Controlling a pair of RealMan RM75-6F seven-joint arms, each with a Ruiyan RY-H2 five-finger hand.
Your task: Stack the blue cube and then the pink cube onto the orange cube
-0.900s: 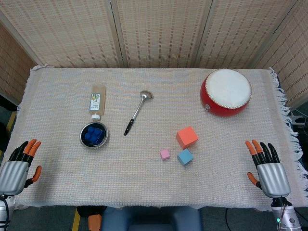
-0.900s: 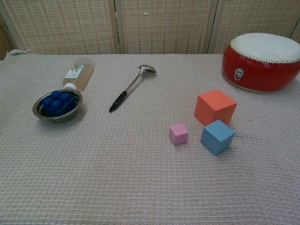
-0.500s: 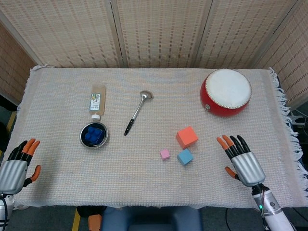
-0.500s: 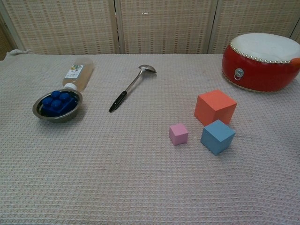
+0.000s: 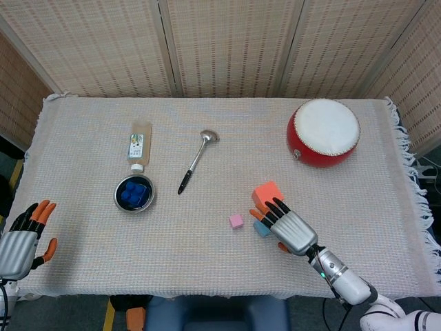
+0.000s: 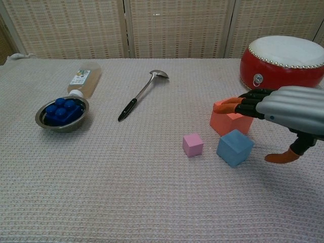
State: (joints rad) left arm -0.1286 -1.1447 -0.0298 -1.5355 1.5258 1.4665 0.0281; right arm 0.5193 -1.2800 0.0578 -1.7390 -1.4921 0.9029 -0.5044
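The orange cube point(image 5: 263, 192) point(image 6: 228, 123) stands right of the table's middle, with the blue cube point(image 6: 235, 147) just in front of it and the small pink cube point(image 5: 236, 221) point(image 6: 193, 144) to their left. My right hand point(image 5: 287, 227) point(image 6: 283, 109) hovers open above the blue cube, fingers stretched over the orange cube and thumb point(image 6: 282, 157) hanging to the right. In the head view the hand hides most of the blue cube point(image 5: 258, 228). My left hand point(image 5: 22, 238) hovers open at the table's front left corner, holding nothing.
A red drum point(image 5: 323, 132) point(image 6: 282, 65) sits at the back right. A ladle point(image 5: 197, 161) point(image 6: 143, 94) lies mid-table. At the left, a metal bowl point(image 5: 119, 200) point(image 6: 42, 121) holds blue pieces, with a bottle point(image 5: 139, 144) point(image 6: 84, 79) lying behind it.
My right hand has swept left from the table's right edge to above the blue and orange cubes. The cubes and my left hand have not moved.
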